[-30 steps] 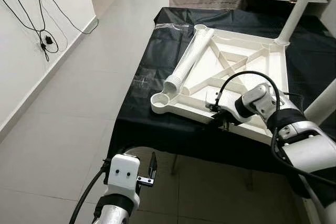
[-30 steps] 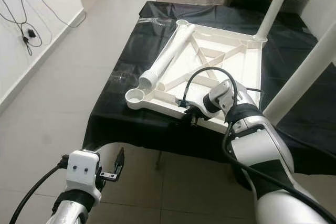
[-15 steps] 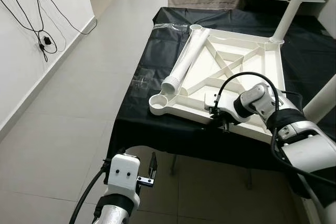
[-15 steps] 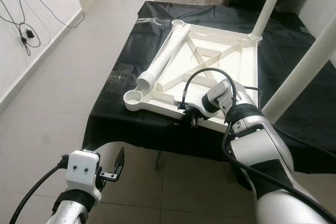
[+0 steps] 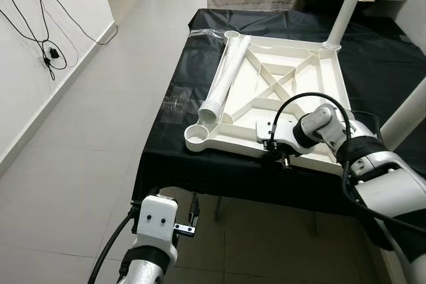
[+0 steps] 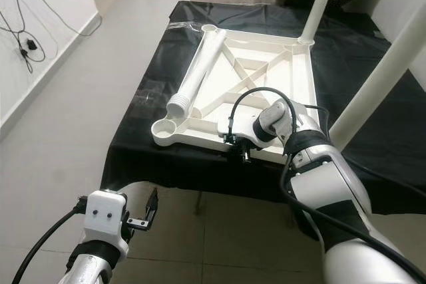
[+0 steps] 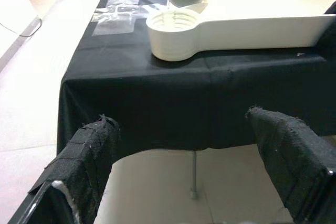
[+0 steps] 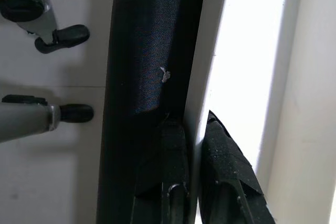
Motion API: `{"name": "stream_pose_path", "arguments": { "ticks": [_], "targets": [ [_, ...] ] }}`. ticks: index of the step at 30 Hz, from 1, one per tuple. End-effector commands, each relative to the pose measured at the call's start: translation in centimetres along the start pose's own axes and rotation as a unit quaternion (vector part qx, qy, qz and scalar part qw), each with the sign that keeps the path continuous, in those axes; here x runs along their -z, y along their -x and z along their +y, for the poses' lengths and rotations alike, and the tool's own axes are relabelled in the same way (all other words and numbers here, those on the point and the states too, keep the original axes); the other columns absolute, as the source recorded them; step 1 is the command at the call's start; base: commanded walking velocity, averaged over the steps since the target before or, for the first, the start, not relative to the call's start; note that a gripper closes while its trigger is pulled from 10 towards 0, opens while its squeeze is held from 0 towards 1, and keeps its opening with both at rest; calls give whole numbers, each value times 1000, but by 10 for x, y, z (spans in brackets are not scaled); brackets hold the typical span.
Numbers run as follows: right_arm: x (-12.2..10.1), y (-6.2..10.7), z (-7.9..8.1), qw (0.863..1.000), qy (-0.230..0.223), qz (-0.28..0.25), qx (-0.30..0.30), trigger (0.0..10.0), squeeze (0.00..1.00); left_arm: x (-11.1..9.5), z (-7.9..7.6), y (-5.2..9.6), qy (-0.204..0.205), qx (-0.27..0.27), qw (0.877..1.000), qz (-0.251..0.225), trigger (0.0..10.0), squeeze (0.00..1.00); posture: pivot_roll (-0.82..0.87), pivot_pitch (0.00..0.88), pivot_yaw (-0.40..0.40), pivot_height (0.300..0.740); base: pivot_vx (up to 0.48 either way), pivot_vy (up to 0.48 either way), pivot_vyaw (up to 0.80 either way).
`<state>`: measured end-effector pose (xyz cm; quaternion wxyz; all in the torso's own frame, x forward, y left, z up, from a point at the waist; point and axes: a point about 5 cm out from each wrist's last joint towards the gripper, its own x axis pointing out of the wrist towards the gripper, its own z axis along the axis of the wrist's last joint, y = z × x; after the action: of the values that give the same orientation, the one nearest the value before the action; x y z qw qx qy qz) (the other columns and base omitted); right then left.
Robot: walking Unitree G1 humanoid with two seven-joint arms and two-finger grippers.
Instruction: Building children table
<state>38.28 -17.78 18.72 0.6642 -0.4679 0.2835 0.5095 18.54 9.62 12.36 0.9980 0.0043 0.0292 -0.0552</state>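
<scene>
**Right jaws clamped on near rim of upturned table top; top has slid left**

Compared with a second ago, the white table top (image 5: 283, 94) sits further toward the robot's left on the black-draped surface (image 5: 200, 64), its near-left corner socket (image 5: 197, 136) closer to the cloth's edge; the camera has also shifted.

The right gripper (image 5: 278, 156) pinches the top's near rim, one finger (image 8: 223, 182) inside the wall, the other outside, on the cloth side. A loose white leg (image 5: 223, 78) lies along the top's left side. Two legs already stand upright at the right.

The left gripper (image 5: 193, 209) hangs low before the surface, jaws apart and empty.

Judgement: keep the drag slow and level; the cloth may bunch and the loose leg roll.
</scene>
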Motion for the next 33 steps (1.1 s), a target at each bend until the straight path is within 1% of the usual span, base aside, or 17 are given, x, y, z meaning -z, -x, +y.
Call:
{"name": "stream_pose_path", "arguments": {
  "ticks": [1, 5, 9, 10, 13, 15, 16, 23, 27, 28, 30, 31, 33],
  "targets": [
    [-15, -3, -2, 998, 65, 11, -7, 0, 0, 3, -10, 1, 17, 14, 1000, 9, 10000, 0, -10, 123, -20, 740, 0, 0, 0],
    [-16, 0, -6, 998, 66, 18, 11, 0, 0, 2, -11, 0, 19, 12, 1000, 8, 10000, 0, -11, 126, -25, 740, 0, 0, 0],
    [-16, 1, -7, 997, 69, 19, 16, 0, 0, 2, -11, 0, 19, 11, 1000, 7, 10000, 0, -10, 127, -28, 740, 0, 0, 0],
    [-16, 2, -8, 997, 77, 20, 20, 0, 0, 2, -11, 0, 19, 11, 1000, 7, 10000, 0, -10, 127, -28, 740, 0, 0, 0],
    [-13, 5, -9, 995, 93, 37, 28, 0, 0, 2, -11, 0, 20, 10, 1000, 7, 10000, 0, -10, 127, -28, 740, 0, 0, 0],
    [-9, 8, -12, 993, 97, 57, 45, 0, 0, 2, -11, 0, 20, 10, 1000, 6, 10000, 0, -10, 128, -31, 740, 0, 0, 0],
    [-4, 12, -14, 989, 105, 82, 60, 0, 0, 2, -10, 0, 19, 10, 1000, 6, 10000, 0, -10, 127, -31, 740, 0, 0, 0],
    [3, 19, -18, 985, 104, 110, 80, 0, 0, 1, -11, 0, 19, 10, 1000, 6, 10000, 0, -11, 126, -33, 740, 0, 0, 0],
    [4, 18, -17, 986, 103, 112, 74, 0, 0, 1, -12, -1, 19, 10, 1000, 6, 10000, 0, -11, 126, -33, 740, 0, 0, 0],
    [5, 17, -17, 986, 99, 116, 74, 3137, 0, 1, -12, -1, 19, 10, 1000, 6, 10000, 0, -11, 126, -33, 740, 0, 0, 0],
    [6, 16, -16, 985, 95, 121, 75, 3137, 0, 1, -12, -2, 19, 10, 1000, 6, 10000, 0, -11, 126, -33, 740, 0, 0, 0],
    [5, 15, -16, 986, 91, 118, 70, 10000, 0, 1, -12, -2, 19, 10, 1000, 6, 10000, 0, -11, 126, -33, 740, 0, 0, 0],
    [4, 14, -15, 987, 89, 112, 69, 10000, 0, 1, -12, -2, 19, 10, 1000, 7, 10000, 0, -11, 126, -33, 740, 0, 0, 0]
  ]
}}
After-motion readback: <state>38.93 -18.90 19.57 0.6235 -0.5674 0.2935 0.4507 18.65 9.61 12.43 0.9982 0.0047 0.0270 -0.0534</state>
